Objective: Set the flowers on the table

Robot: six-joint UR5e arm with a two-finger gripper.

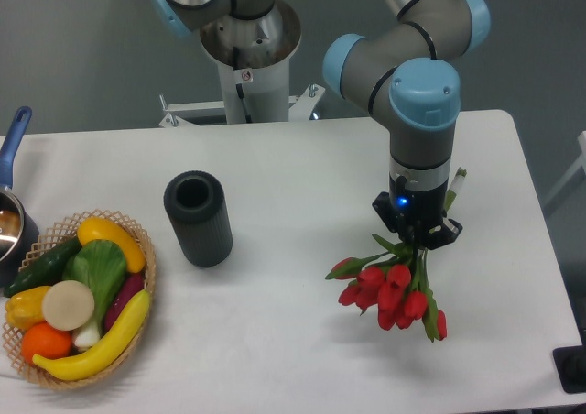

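Observation:
The flowers (392,297), a small bunch of red closed tulips with green stems and leaves, are at the right side of the white table (302,167). The heads point toward the front edge, and the stem ends show behind the arm at the upper right. My gripper (417,238) points straight down over the stems just above the heads, and its jaws sit around them. The fingertips are hidden by the gripper body and the leaves. The heads are clear of the tabletop.
A black cylinder (198,218) stands open-topped left of centre. A wicker basket (146,266) of fruit and vegetables is at the front left. A pot with a blue handle (13,139) is at the left edge. The arm's base (249,66) stands behind the table.

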